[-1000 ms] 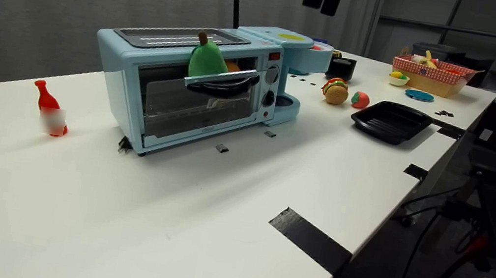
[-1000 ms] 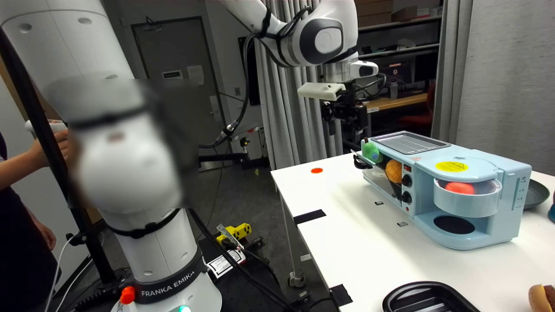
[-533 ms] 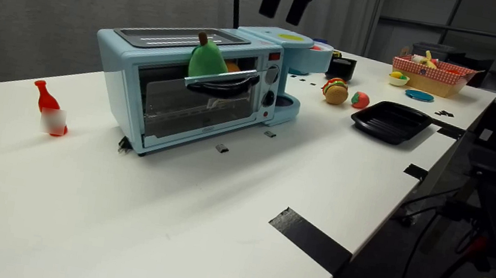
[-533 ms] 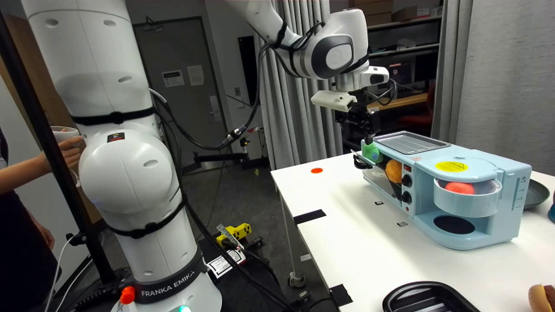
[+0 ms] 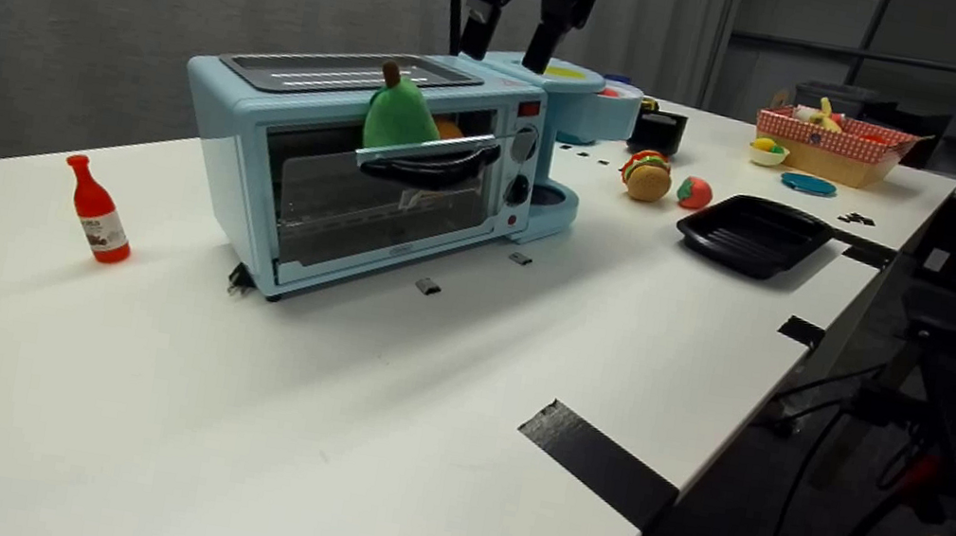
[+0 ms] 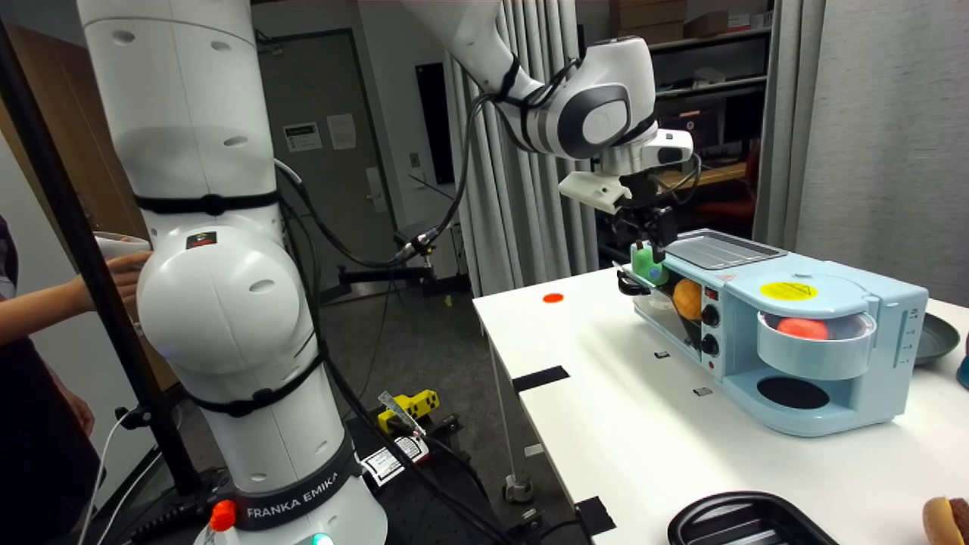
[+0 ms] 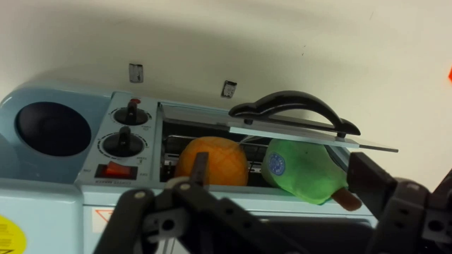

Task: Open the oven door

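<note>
The light-blue oven (image 5: 217, 131) stands on the white table, also in view in an exterior view (image 6: 817, 276). Its oven door (image 5: 382, 205) is tilted partly open, with a black bar handle (image 5: 431, 170). The handle also shows in the wrist view (image 7: 300, 100). A green pear (image 5: 401, 117) pokes out of the gap above the door, and an orange fruit (image 7: 219, 162) sits beside it in the opening. My gripper (image 5: 508, 50) is open and empty above the oven, apart from the handle. In the wrist view its fingers (image 7: 279, 157) are spread wide across the opening.
A red bottle (image 5: 98, 213) stands beside the oven. A black tray (image 5: 756, 235), a toy burger (image 5: 646, 177) and a strawberry (image 5: 694, 193) lie on the table beyond the coffee-maker end. A checked basket (image 5: 833, 147) is at the far end. A red ball (image 6: 802, 328) sits in the oven's cup.
My gripper has come down and toward the oven, and its fingers have stayed wide apart. The oven, door and fruit have not moved.
</note>
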You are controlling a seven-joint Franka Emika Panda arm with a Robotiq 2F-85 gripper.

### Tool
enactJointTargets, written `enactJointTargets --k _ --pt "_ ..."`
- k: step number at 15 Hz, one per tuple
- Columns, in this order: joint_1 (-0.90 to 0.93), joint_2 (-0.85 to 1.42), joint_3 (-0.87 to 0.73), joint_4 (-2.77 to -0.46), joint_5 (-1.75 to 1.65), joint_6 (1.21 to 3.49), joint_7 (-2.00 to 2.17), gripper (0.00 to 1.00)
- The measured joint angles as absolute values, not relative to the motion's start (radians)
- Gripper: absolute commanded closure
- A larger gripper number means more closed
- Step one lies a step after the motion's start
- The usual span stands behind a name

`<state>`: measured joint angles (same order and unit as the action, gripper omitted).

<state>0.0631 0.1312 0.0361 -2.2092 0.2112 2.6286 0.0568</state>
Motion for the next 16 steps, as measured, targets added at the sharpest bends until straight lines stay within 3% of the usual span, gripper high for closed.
enactJointTargets --k 16 --pt "0.066 0.277 0.004 -2.090 0.020 2.630 0.320 0.00"
